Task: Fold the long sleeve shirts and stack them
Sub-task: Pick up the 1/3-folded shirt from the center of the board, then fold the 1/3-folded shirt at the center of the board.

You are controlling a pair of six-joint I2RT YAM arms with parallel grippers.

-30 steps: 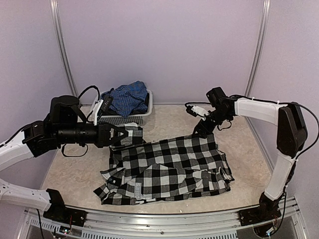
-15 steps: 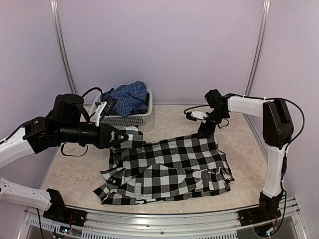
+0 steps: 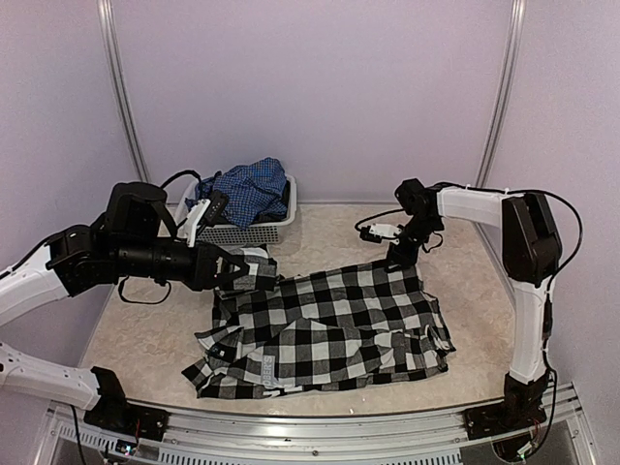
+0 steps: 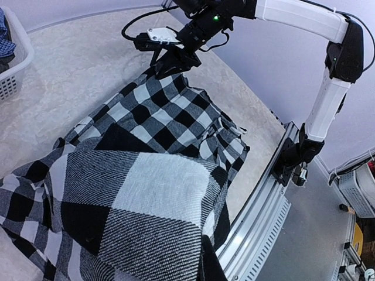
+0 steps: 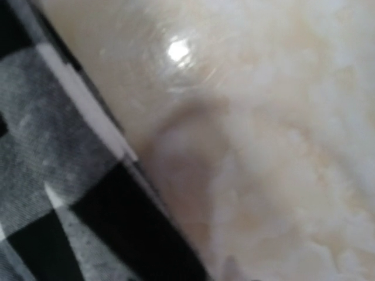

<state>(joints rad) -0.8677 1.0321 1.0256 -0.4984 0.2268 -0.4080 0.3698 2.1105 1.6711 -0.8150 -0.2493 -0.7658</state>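
The black-and-white checked shirt lies spread and rumpled on the table. My left gripper is shut on its far left corner and holds that cloth well above the table. In the left wrist view the checked cloth covers the jaws. My right gripper points down at the shirt's far right corner. The right wrist view is blurred and shows only the shirt's edge and the table, not the fingers. The blue shirt is bunched in the basket.
The white mesh basket stands at the back left, close behind my left gripper. Purple walls close in the back and both sides. A metal rail runs along the table's near edge.
My right arm has drawn in and its gripper has come down onto the shirt's far right corner. The left arm has barely shifted, still holding its corner.
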